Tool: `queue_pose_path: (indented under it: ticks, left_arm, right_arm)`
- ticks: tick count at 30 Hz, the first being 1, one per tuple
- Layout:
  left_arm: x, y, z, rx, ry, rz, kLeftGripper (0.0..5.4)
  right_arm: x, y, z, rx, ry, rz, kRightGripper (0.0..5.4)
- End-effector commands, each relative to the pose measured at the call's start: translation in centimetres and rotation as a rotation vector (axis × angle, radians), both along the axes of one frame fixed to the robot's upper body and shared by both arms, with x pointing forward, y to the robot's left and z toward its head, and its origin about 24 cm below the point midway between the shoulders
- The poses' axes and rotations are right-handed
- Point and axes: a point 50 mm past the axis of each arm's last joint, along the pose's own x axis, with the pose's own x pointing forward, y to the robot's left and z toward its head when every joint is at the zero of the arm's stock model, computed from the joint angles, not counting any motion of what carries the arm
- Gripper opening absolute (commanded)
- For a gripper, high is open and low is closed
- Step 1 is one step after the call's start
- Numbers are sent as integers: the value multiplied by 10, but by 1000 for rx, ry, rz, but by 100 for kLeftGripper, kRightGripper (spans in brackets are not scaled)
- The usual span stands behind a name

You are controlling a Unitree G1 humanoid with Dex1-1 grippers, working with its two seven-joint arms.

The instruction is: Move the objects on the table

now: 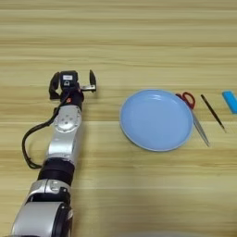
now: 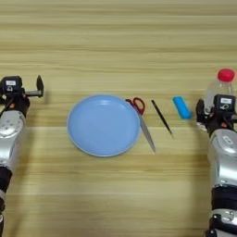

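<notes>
A small clear bottle (image 2: 220,87) with a red cap stands upright near the table's right edge. My right gripper (image 2: 223,106) is right in front of its lower part and hides it. The light-blue block (image 2: 182,107) lies flat just left of that gripper, apart from it. Far to the left, my left gripper (image 1: 74,81) hovers open over bare wood of the table (image 1: 118,41), with nothing between its fingers (image 1: 92,78).
A light-blue round plate (image 1: 156,120) sits in the middle, with nothing on it. Red-handled scissors (image 2: 141,115) lie against its right rim. A thin black pen (image 2: 162,118) lies between the scissors and the block.
</notes>
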Motion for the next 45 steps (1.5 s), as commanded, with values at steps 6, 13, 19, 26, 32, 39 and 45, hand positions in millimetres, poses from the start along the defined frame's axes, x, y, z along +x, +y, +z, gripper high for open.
queue_pose_path:
  ticks: [6,13,19,26,32,39,45]
  left_arm:
    - [2,0,2,9,-5,-3,540]
    - [2,0,2,8,-7,-2,540]
    - [2,0,3,7,-9,-1,540]
    - [2,0,3,7,-12,0,540]
    - [2,0,4,7,-12,0,540]
    - [2,0,4,7,-13,0,540]
    - [2,0,4,8,-13,0,540]
  right_arm:
    - [12,11,-4,13,-6,31,317]
    - [9,15,-14,25,76,58,317]
    - [5,16,-20,63,135,69,317]
    - [3,18,-19,74,140,69,421]
    - [1,21,-14,59,115,70,499]
    - [0,22,-13,61,107,70,537]
    - [-3,24,-11,54,102,73,537]
